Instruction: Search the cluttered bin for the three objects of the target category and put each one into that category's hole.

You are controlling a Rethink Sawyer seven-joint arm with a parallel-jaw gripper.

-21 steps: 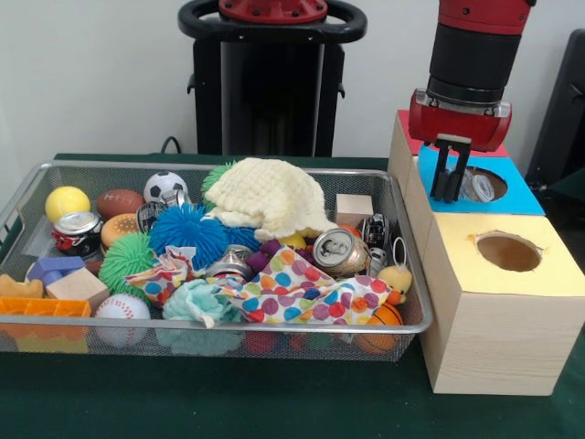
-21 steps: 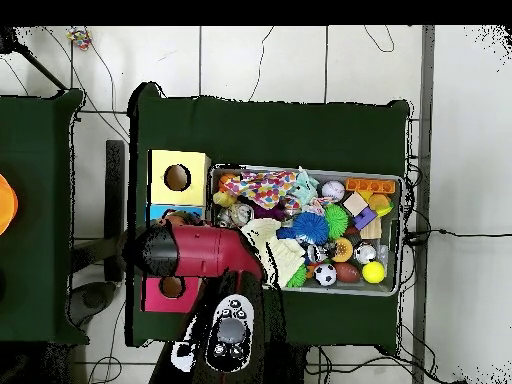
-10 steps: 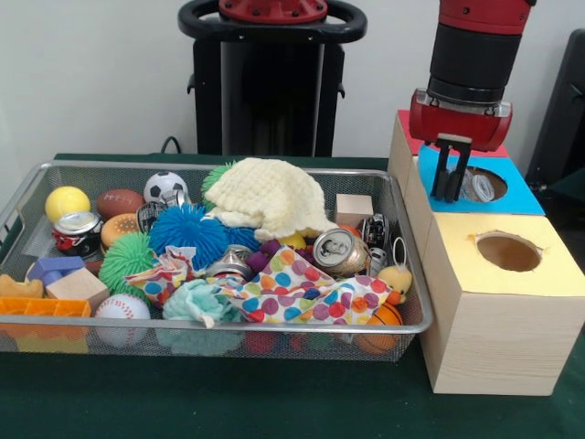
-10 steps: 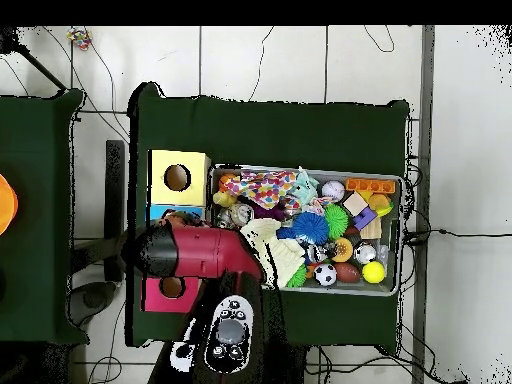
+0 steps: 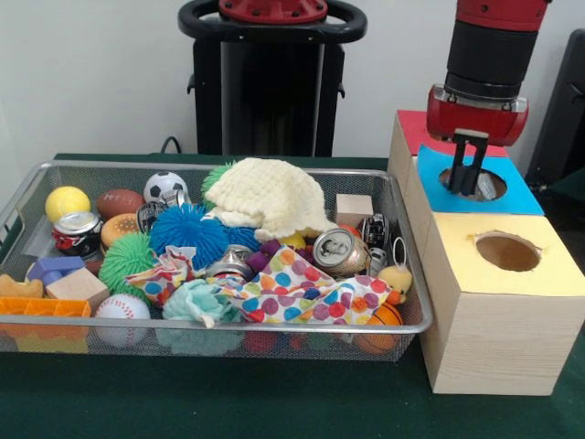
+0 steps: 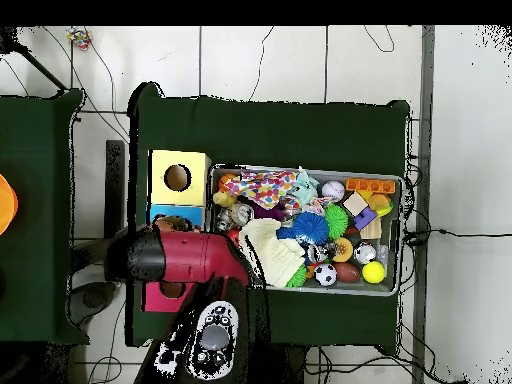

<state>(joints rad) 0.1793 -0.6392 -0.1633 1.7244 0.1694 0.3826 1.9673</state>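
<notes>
Front view: the gripper [image 5: 469, 174] is held over the blue box [image 5: 512, 197], its fingers close together with nothing seen between them. Something silvery [image 5: 487, 187], apparently a can, is glimpsed inside the hole [image 5: 475, 183]. A drop-off step is judged in hand; next, a return to the bin [image 5: 402, 325] is called for. A crushed can [image 5: 339, 251], shiny and dented, lies near the bin's box-side edge.

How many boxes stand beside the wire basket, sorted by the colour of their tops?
Red-topped box: 1
Blue-topped box: 1
Yellow-topped box: 1
Total: 3
</notes>
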